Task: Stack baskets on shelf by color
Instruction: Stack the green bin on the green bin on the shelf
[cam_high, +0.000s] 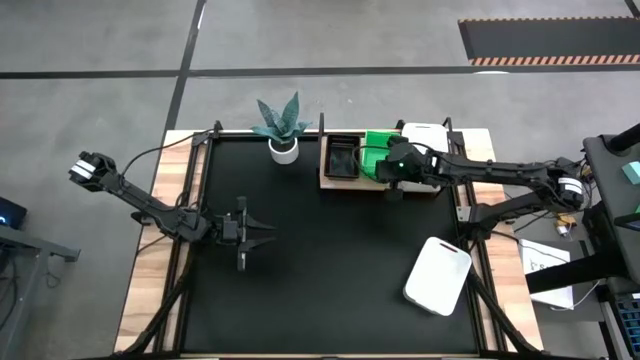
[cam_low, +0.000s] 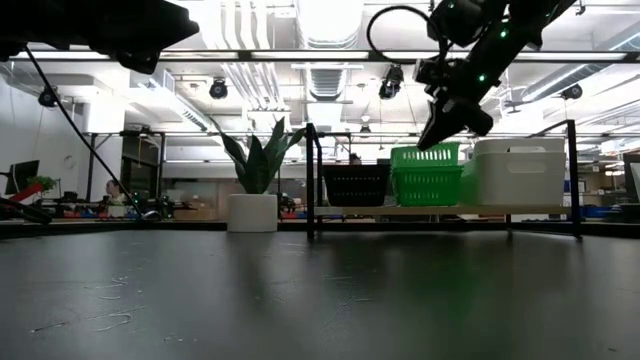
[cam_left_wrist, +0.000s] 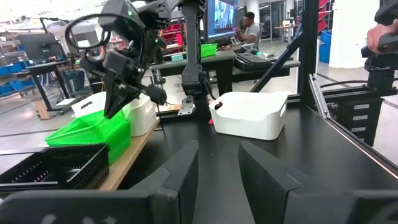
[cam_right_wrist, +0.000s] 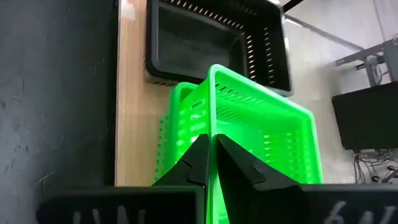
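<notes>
While my right gripper (cam_right_wrist: 210, 163) hangs over the shelf (cam_high: 327, 183) at the far edge of the table (cam_high: 320, 290), its fingers are pressed together on the near wall of the top green basket (cam_right_wrist: 261, 134), right at the rim. In my right wrist view that basket sits tilted, nested on another green one below it. From the low view I see the gripper coming down from above onto the green stack (cam_low: 428, 174), which stands on the wooden board between the black baskets (cam_low: 357, 185) and the white baskets (cam_low: 518, 170). From above, the order along the shelf runs black (cam_high: 341, 158), green (cam_high: 378, 155), white (cam_high: 424, 134), all close side by side.

Over on the other side, my left gripper (cam_high: 243, 233) waits low over the bare black table, well apart from the shelf, its two fingers (cam_left_wrist: 180, 171) spread with a clear gap between them and nothing in it. Through its camera I can see my right arm working the green stack (cam_left_wrist: 90, 132) across the table.

One more white basket (cam_high: 438, 274) lies alone on the tabletop near the right front corner, upright by the look of it. A potted plant (cam_high: 282, 127) stands just left of the shelf.
</notes>
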